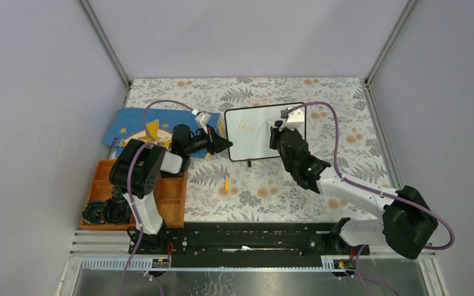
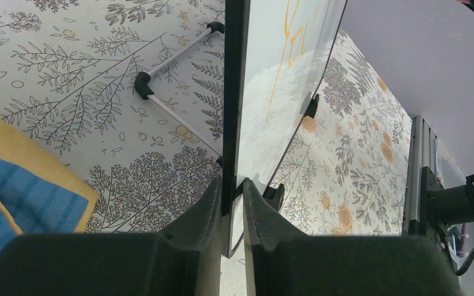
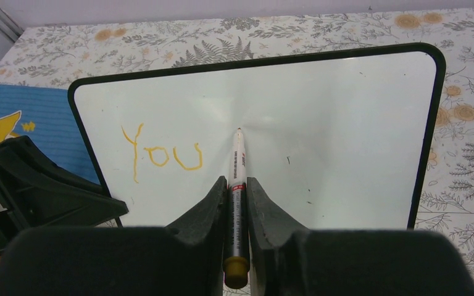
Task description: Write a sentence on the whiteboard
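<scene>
The left arm rises from its base at the lower left of the top view, bends at the elbow and reaches right, level with the table. The left gripper [image 1: 223, 145] is nearly closed, and its wrist view shows one finger on each side of the thin black frame, pinching the left edge of the whiteboard [image 1: 265, 139]. The right arm runs from the lower right of the frame up and to the left, its wrist bent over the right half of the board. The right gripper [image 3: 237, 185] is closed narrow on a marker [image 3: 238, 157], held along the fingers. The marker's long axis runs straight up the right wrist view, with its dull yellow end cap toward the camera and its tip pointing away, at the board's white face and apparently touching it near the middle. The whiteboard stands at the upper centre of the top view on the leaf-patterned tablecloth [image 1: 345, 111], its long side running left to right and its written face turned toward the arms. Of the sentence [image 3: 160, 155] only "You" is written, in orange-yellow on the board's left part, reading left to right. A blue book [image 1: 137, 124] lies to the left of the board, an orange tray [image 1: 171, 196] sits at the lower left, and a small orange piece [image 1: 226, 183] lies on the cloth below the board.
</scene>
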`<state>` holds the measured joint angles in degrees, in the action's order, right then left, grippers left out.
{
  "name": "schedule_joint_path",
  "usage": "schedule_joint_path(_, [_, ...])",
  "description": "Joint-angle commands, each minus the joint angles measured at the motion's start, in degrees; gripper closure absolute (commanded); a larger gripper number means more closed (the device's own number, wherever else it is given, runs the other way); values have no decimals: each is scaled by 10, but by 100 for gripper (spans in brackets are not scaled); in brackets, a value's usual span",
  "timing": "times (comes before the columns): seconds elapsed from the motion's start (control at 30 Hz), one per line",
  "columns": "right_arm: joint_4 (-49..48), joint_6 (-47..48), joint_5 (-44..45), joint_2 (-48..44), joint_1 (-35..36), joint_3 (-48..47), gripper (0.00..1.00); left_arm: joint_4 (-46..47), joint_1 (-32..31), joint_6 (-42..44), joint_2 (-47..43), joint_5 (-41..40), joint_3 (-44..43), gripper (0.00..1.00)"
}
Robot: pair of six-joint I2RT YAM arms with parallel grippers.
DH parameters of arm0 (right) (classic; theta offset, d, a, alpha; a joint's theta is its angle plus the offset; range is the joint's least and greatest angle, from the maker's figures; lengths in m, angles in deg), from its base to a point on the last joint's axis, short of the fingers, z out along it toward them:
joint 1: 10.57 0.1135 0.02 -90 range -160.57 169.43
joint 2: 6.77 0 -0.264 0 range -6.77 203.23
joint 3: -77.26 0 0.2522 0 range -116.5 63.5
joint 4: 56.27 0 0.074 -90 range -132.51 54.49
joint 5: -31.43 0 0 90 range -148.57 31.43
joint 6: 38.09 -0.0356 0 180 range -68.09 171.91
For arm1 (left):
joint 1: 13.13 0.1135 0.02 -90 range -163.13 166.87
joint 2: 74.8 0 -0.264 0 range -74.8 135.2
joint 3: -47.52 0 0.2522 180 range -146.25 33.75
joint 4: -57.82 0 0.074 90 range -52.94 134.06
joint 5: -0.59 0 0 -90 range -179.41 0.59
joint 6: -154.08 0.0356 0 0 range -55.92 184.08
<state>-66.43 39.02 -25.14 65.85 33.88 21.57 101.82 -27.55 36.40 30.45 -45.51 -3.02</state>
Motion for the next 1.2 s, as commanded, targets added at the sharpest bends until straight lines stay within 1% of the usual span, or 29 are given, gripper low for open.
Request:
schedule_joint_path(0.0, [-38,5,9,3,-6,-30,100,-20,-7,18,-7,-10,2,89])
schedule_joint_path(0.47, [-30,5,3,25,-9,-49,100,-23,-8,19,-8,-9,3,89])
schedule_joint_path(0.93, [-13,-5,-44,42,-9,-56,100,-29,-10,24,-10,-10,1,89])
schedule_joint_path(1.17, [6,-13,-56,35,-9,-37,100,-31,-11,26,-11,-11,1,89])
